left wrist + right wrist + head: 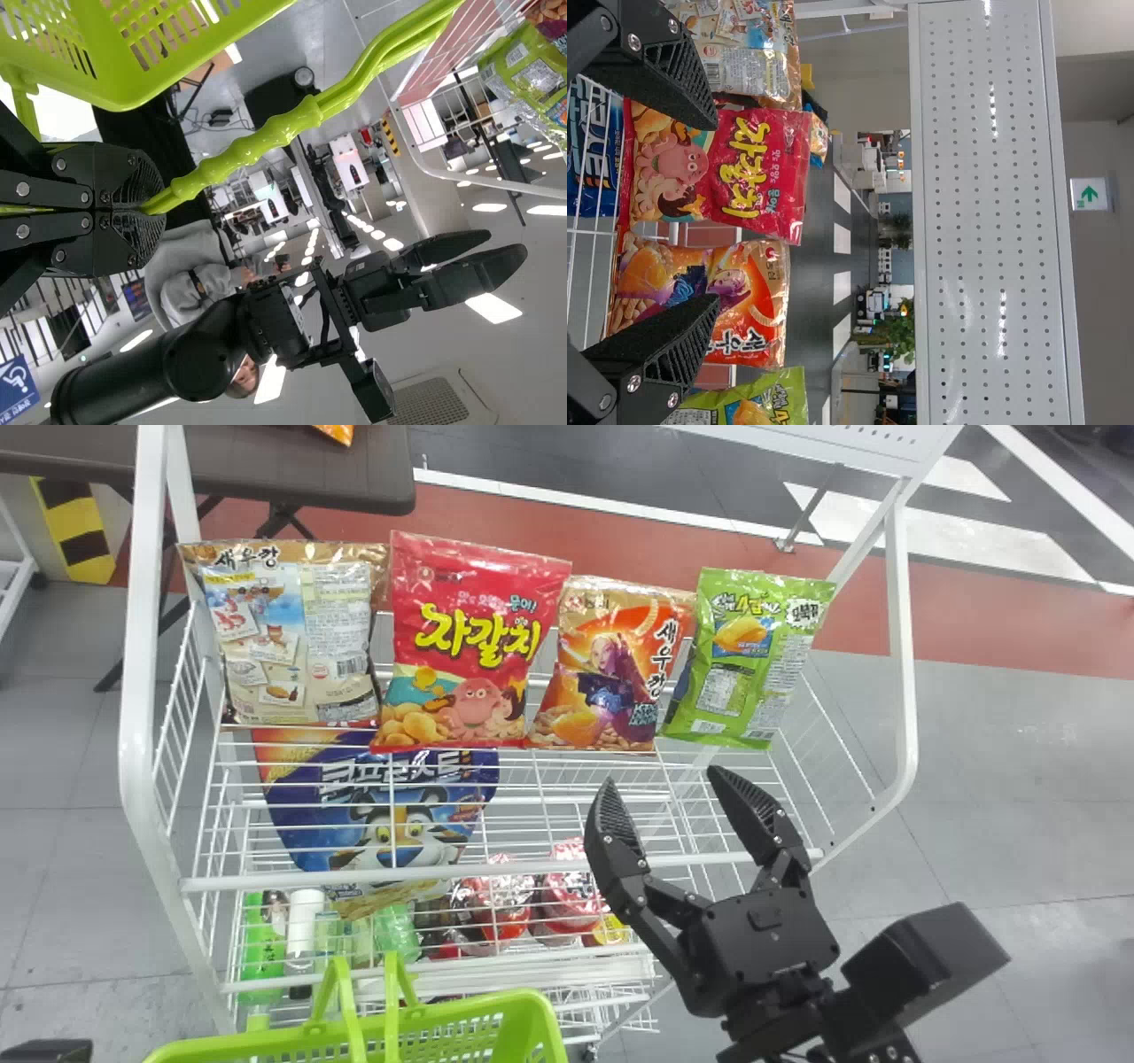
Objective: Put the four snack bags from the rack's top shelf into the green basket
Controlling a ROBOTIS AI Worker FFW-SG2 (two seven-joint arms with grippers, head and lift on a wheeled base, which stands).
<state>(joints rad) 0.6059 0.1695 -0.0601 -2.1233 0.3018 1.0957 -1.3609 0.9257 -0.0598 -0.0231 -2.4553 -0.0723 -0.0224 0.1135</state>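
Note:
On the rack's top shelf four snack bags stand in a row: a tan bag [301,638], a red bag [474,646], an orange bag [616,664] and a green bag [753,655]. My right gripper [664,802] is open in front of the orange and green bags, nothing between its fingers. In the right wrist view the right gripper [709,212] faces the red bag [757,173] and the orange bag [749,301]. The green basket [523,1019] is at the head view's bottom edge. In the left wrist view my left gripper [146,211] is shut on the basket's handle [257,142].
The white rack [133,691] has wire sides and a front rail [496,872]. A blue bag [381,815] and several packages lie on lower levels. Behind the rack's left stands a dark table [354,478]. A perforated white panel [992,212] tops the rack.

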